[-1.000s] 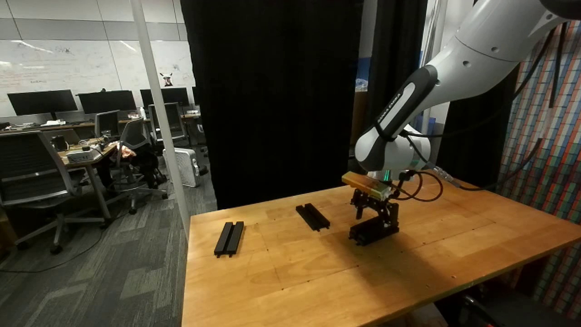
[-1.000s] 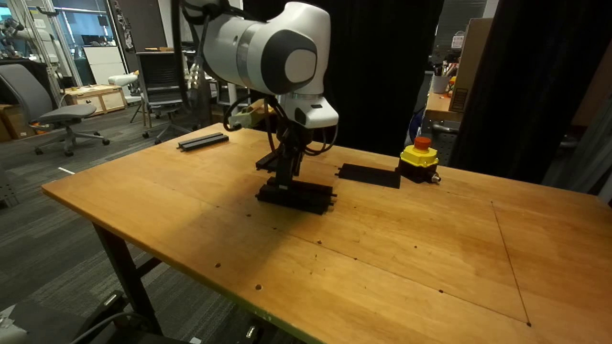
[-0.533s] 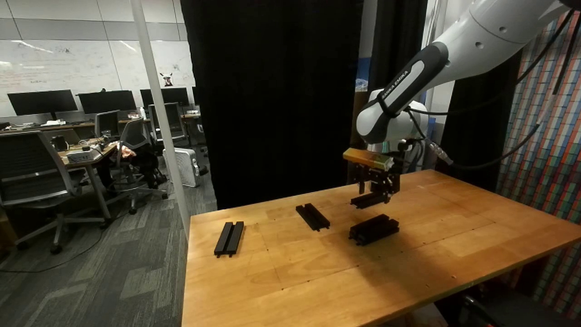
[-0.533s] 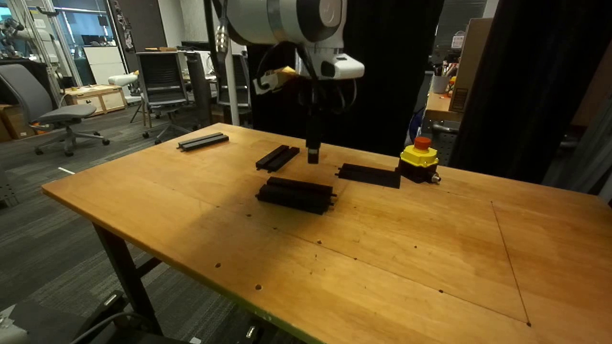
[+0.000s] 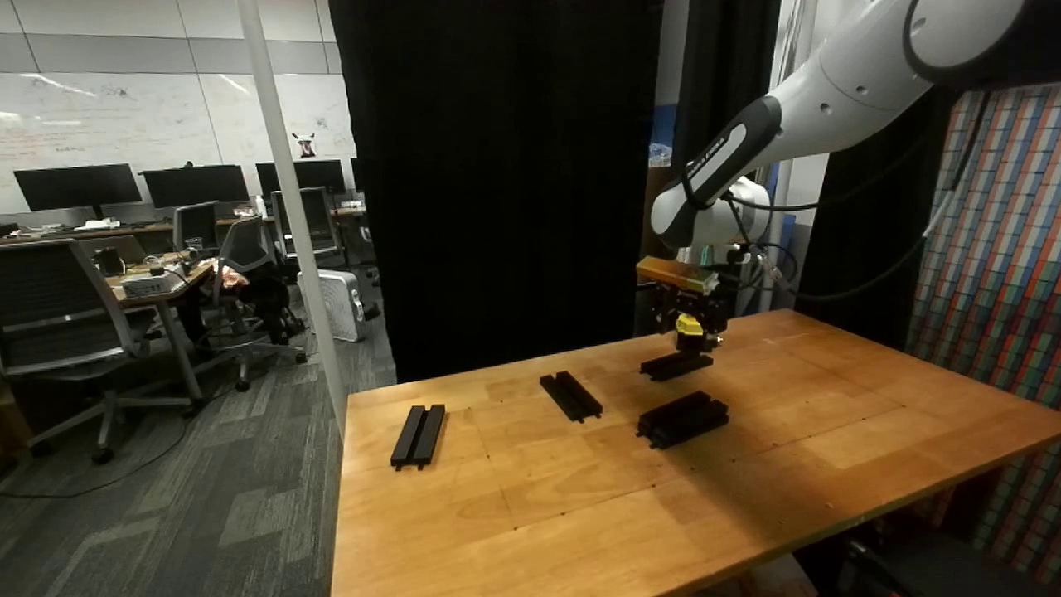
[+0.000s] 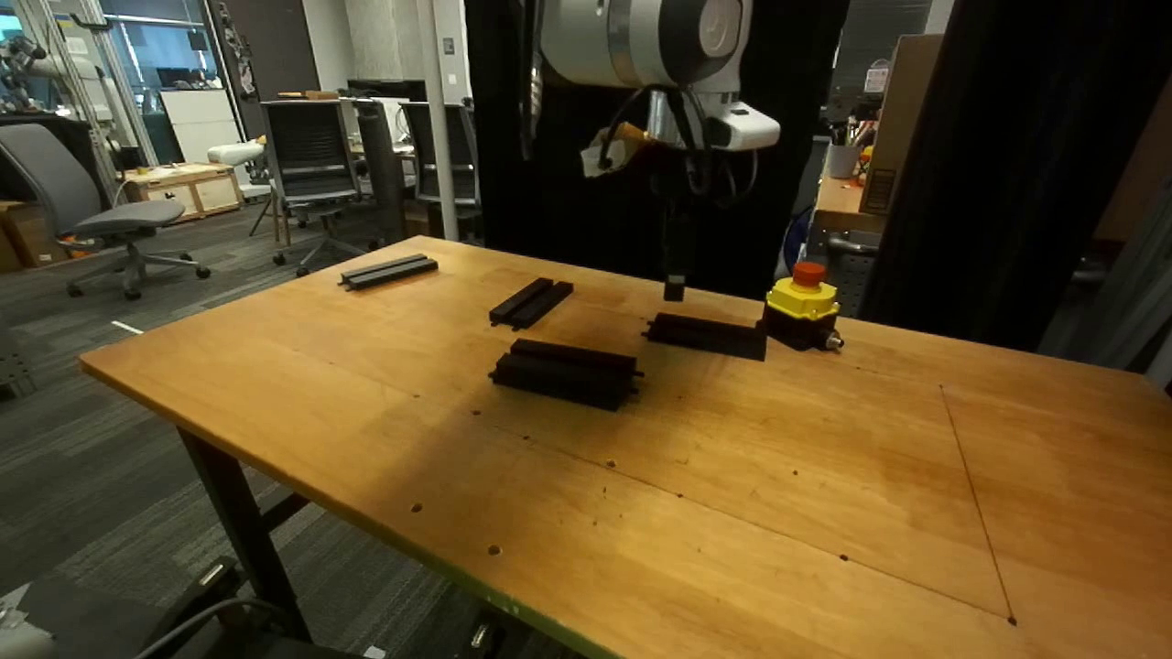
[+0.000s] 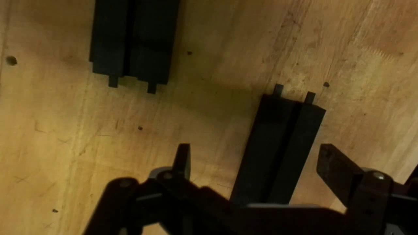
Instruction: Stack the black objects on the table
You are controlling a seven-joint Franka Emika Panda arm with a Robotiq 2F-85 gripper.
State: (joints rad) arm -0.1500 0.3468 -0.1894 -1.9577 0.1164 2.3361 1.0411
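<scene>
Your gripper [image 7: 255,160] is standing wide open, its fingers [image 7: 183,160] sitting well apart. In the wrist view you are looking down on a single black object [image 7: 266,147], which is lying at a slant on the table [image 6: 778,567] and showing between those fingers. In both exterior views you are seeing the gripper hanging above that object, apart from it. Just beside its end a yellow box with a red button [image 6: 803,304] is standing; whether the two are touching, you are not getting a clear enough look to tell. Near that object the black stack [image 6: 566,375] is lying, one piece resting on another; its end is showing at the top left of the wrist view. Two more are lying flat: the middle black object [image 5: 571,395], near the stack, and the outer black object [image 5: 418,435], near a table corner and well apart from the gripper. Your white arm [image 5: 837,91] is reaching in over the table, a black curtain [image 5: 506,182] hanging behind.
</scene>
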